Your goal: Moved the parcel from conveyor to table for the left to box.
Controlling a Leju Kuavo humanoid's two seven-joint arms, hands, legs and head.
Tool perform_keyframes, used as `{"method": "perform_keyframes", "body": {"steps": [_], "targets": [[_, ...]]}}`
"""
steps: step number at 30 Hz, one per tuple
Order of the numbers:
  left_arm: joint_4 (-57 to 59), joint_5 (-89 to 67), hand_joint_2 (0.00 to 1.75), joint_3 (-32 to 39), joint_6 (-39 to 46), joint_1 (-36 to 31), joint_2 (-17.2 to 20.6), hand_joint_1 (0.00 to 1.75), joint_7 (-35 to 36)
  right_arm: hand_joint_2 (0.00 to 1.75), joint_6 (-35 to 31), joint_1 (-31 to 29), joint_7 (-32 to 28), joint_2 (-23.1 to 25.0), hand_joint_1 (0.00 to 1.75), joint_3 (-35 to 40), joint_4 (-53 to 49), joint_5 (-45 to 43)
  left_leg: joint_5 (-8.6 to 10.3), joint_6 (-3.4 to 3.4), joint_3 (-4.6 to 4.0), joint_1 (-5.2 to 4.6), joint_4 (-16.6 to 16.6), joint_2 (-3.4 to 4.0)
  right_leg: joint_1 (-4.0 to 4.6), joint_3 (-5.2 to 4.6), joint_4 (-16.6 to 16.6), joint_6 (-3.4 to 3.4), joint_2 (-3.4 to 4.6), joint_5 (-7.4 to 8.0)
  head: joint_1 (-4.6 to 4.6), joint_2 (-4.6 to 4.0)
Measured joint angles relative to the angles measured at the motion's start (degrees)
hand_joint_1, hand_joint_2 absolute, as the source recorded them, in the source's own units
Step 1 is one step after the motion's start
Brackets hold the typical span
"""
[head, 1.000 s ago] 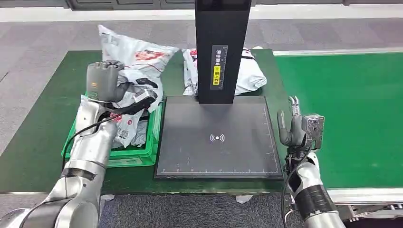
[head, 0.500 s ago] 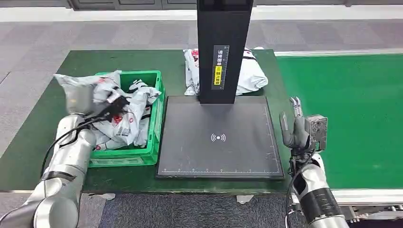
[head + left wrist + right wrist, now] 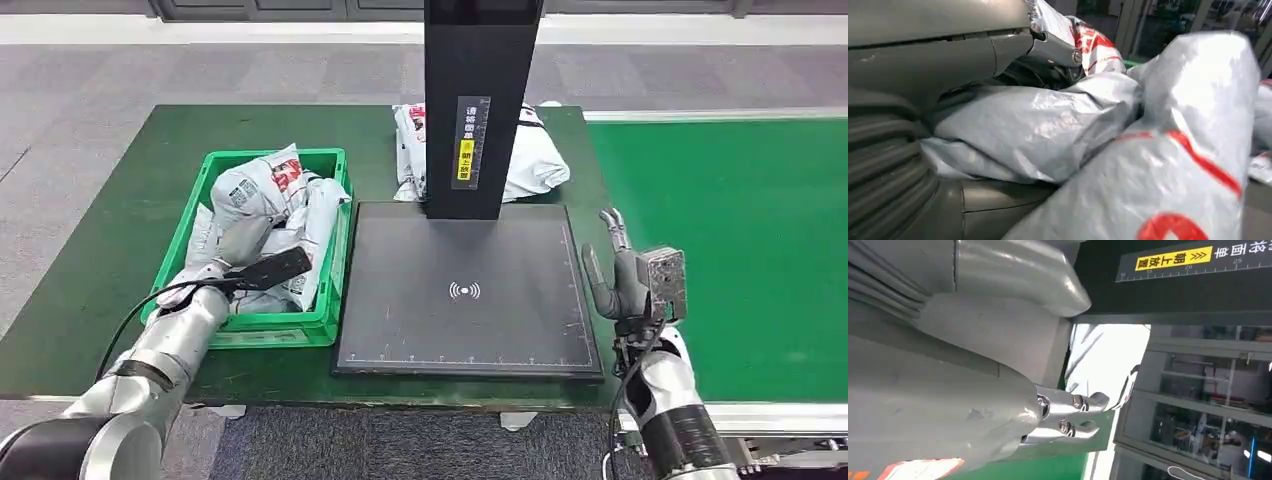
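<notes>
Two hands: left hand at parcel inside crate, right hand spread at scanner pad edge.

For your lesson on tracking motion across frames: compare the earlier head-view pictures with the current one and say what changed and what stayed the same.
The left robot hand came down from above the green crate, carrying its grey parcel down into the crate among the others. Whether it still grips the parcel cannot be told. The right robot hand stayed raised and open beside the black scanner plate, and the parcel behind the scanner post did not move.
</notes>
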Motion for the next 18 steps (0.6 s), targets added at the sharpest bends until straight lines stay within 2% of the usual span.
{"method": "perform_keyframes", "body": {"steps": [14, 18], "targets": [[-3.6, 18.9, 0.00, -1.0, 11.0, 2.8, 1.6, 0.00, 2.2, 0.00, -0.3, 1.5, 1.0, -0.1, 0.00, 0.0, -1.5, 1.2, 0.00, -0.01, -0.05, 0.01, 0.0, 0.05, 0.01, -0.06, 0.0, 0.00, 0.05, 0.00, 0.00, 0.02], [-4.5, 28.6, 0.00, -0.5, 7.3, 3.2, 1.9, 0.00, 2.6, 0.00, -0.4, 0.5, 1.2, 0.2, 0.00, 0.0, -1.0, 2.1, 0.00, -0.01, -0.04, 0.01, 0.0, 0.10, 0.01, -0.08, 0.0, 0.00, 0.08, 0.00, 0.00, 0.02]]}}
